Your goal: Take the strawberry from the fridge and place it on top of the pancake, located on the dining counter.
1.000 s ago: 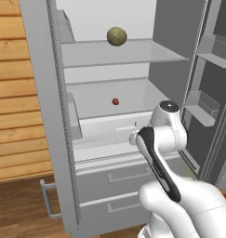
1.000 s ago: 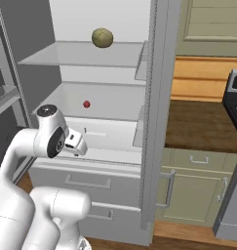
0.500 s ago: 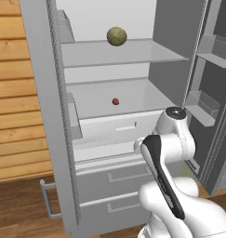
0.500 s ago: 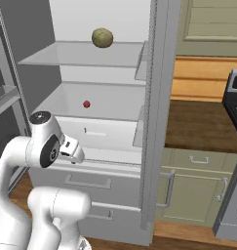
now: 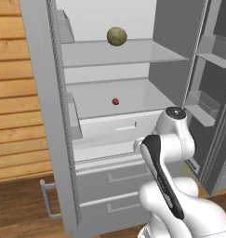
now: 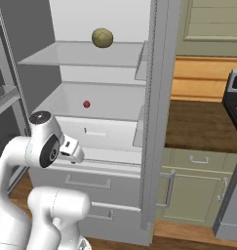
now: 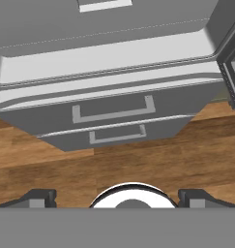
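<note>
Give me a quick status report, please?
Gripper open, empty, pointing down at fridge drawers. Strawberry untouched on lower shelf. Path clear.

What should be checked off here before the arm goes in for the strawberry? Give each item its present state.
1. Fridge doors open, shelves in reach: ok.
2. Strawberry in sight, lying alone on the middle shelf: ok.
3. Olive-brown ball sits on the shelf above, apart from the berry: ok.
4. Gripper jaws wide apart with nothing between them: ok.
5. Gripper aimed at the berry: not ok; the hand view looks down at the lower drawers and the wooden floor, not at the shelf.
6. Free path from the hand up to the middle shelf: cannot tell.
</note>
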### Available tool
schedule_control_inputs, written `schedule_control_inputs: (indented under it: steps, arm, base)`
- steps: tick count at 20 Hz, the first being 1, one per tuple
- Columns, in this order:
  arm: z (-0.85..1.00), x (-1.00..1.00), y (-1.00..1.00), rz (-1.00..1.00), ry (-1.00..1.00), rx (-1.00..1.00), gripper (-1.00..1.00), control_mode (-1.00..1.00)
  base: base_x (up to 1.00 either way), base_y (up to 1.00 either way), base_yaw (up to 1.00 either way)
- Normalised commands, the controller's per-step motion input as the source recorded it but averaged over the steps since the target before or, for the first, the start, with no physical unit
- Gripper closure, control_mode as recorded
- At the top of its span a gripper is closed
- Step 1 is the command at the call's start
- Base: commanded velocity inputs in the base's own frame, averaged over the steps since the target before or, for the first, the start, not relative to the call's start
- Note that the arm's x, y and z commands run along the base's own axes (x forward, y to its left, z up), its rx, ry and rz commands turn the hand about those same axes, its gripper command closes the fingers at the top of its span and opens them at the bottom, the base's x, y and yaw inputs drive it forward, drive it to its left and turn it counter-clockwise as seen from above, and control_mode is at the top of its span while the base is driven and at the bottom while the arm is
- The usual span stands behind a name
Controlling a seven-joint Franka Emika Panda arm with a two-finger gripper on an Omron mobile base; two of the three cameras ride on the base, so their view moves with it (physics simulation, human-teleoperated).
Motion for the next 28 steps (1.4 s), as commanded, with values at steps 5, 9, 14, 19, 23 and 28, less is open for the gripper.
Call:
schedule_control_inputs:
  steps: [5,9,14,19,23,28]
  arm:
    - [0.00,0.11,0.20,0.00,-0.02,0.00,-1.00,1.00]
    - [0.00,0.00,0.00,0.00,0.00,0.00,-1.00,1.00]
    - [0.00,0.00,0.00,0.00,0.00,0.00,-1.00,1.00]
    - [0.00,0.00,0.00,0.00,0.00,0.00,-1.00,1.00]
    - [0.00,0.00,0.00,0.00,0.00,0.00,-1.00,1.00]
    - [0.06,0.38,0.00,0.00,-0.12,0.00,-1.00,-1.00]
  base:
    - [0.24,0.14,0.00]
    - [0.78,0.22,0.00]
    - [0.74,0.00,0.01]
    - [0.60,0.00,0.00]
    - [0.43,0.00,0.00]
    - [0.17,0.00,0.00]
